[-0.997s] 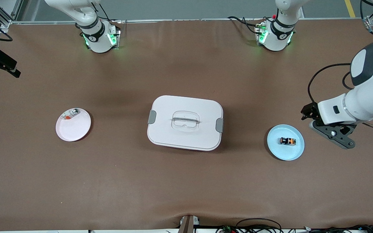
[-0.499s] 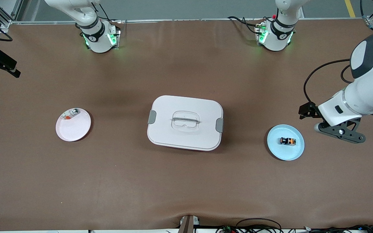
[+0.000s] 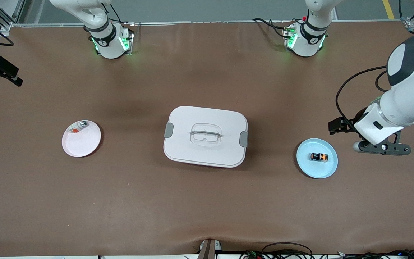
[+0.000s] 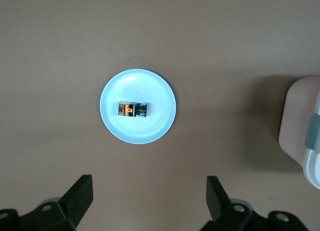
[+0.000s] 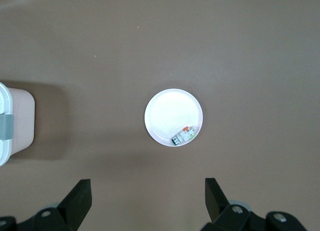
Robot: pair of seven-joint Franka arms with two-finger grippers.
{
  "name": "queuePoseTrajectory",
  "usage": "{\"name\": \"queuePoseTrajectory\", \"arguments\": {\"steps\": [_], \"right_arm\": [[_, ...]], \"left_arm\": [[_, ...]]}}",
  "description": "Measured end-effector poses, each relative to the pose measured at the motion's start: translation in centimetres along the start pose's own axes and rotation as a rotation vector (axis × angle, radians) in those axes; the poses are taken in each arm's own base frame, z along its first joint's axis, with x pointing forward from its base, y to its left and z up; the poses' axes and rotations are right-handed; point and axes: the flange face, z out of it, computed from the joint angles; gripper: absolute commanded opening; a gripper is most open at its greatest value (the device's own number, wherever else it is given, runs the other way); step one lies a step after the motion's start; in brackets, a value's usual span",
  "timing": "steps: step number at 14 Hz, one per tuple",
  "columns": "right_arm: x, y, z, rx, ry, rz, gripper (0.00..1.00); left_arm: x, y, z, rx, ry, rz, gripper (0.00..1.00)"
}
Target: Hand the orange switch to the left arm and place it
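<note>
On the blue plate (image 3: 327, 172) lies the orange switch (image 3: 318, 157), apart from spread left fingers (image 4: 80, 193); right fingers (image 5: 80, 193) spread.

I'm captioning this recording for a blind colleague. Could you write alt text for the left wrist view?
A tiny black push-button switch with an orange band lies in the middle of a round pale-blue plate on a brown table. The left gripper hangs above with jaws open, and a corner of the large white lidded box shows at the edge.

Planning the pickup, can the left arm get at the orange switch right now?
Probably yes. The switch lies exposed on the blue plate, the open left gripper is up beside that plate, and the box sits apart toward the table's middle.
</note>
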Motion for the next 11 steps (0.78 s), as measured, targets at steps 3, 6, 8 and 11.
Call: {"name": "queuePoseTrajectory", "arguments": {"steps": [3,6,8,11], "right_arm": [[0.0,0.0,0.0,0.000,0.000,0.000,1.00],[0.0,0.0,0.0,0.000,0.000,0.000,1.00],[0.0,0.0,0.0,0.000,0.000,0.001,1.00],[0.0,0.0,0.0,0.000,0.000,0.001,1.00]], "left_arm": [[0.3,-0.3,-1.3,-0.008,0.026,-0.021,1.00],[0.6,0.1,-2.4,-0.014,0.050,-0.024,1.00],[0.6,1.2,-2.7,-0.020,0.051,-0.051,1.00],[-1.2,0.6,-5.5,-0.034,0.040,-0.130,1.00]]}}
